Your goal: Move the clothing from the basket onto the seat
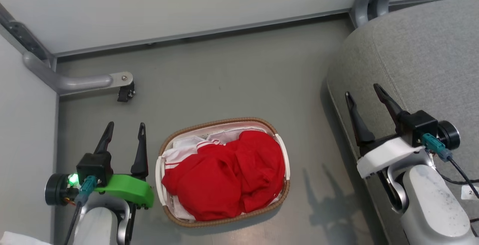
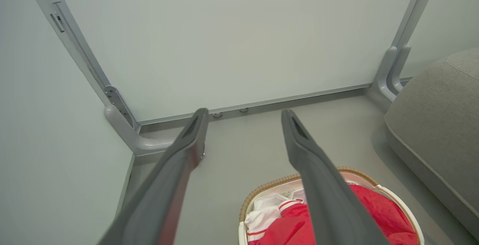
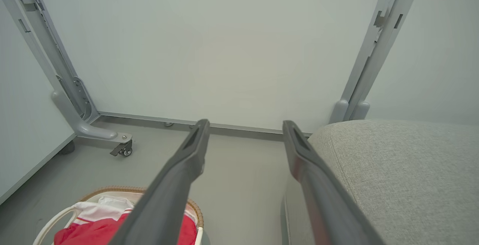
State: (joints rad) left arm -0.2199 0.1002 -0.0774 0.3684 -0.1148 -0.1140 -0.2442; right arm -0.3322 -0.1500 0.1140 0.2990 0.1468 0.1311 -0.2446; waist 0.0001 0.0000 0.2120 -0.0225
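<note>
Red clothing lies heaped in basket on floor; seat bare where visible. Left gripper, fingers spread, holding nothing, hangs just beside basket's left end. Right gripper, likewise spread and empty, hangs at seat's near edge. Basket sits between both arms, seat close on right: short carry, probably reason for layout. Open fingers suggest readiness for first grab; task looks unstarted.
</note>
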